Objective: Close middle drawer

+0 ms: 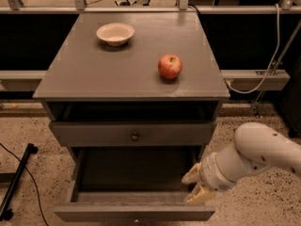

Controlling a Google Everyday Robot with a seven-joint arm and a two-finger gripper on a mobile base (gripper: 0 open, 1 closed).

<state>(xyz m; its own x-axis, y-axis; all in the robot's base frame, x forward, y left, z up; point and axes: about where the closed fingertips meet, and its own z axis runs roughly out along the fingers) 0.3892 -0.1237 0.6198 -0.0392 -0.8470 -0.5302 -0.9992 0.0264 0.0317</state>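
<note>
- Where the grey wooden cabinet (94, 74) sits lowest, the middle drawer (134, 213) stands pulled far out, with a deep boxy tray and a low flat front with a tiny knob.
- The upper drawer (94, 134) has a taller matte front and a dark round knob.
- On the smooth top, a pale round bowl (115, 33) and a glossy red apple (170, 66) lie well apart.
- The gripper (194, 186), on a rounded white arm (256, 154), is at the tray's right wall near the front corner, jaws spread.
- Speckled floor (28, 131) flanks both sides.
</note>
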